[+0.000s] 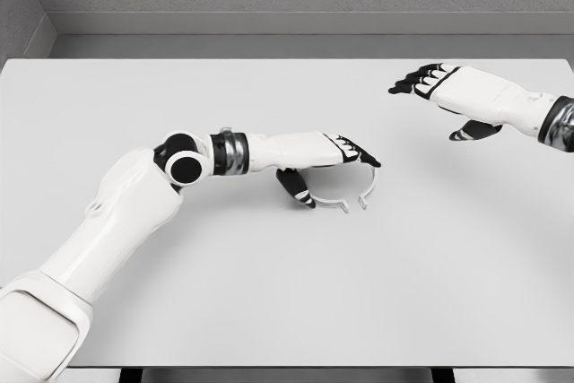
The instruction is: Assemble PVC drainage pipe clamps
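The left hand [327, 161] lies low over the middle of the table [269, 293], palm down, its dark-tipped fingers [359, 152] stretched toward the right and its thumb [296, 187] dropped below the palm. Under and just ahead of it sits the clamp [345, 198], a thin white open ring with a small gap on its near side (the ends turn outward there). The thumb tip touches or nearly touches the ring's left end, and the fingertips reach over its far right edge; whether the hand truly pinches the ring or only rests around it cannot be told. The ring itself lies flat on the table.

From that hand the white forearm runs left to a black elbow joint [186, 166], then down to the lower left corner.

The right hand [448, 96] hovers well apart, up at the right, fingers loosely extended to the left and thumb hanging beneath, holding nothing.
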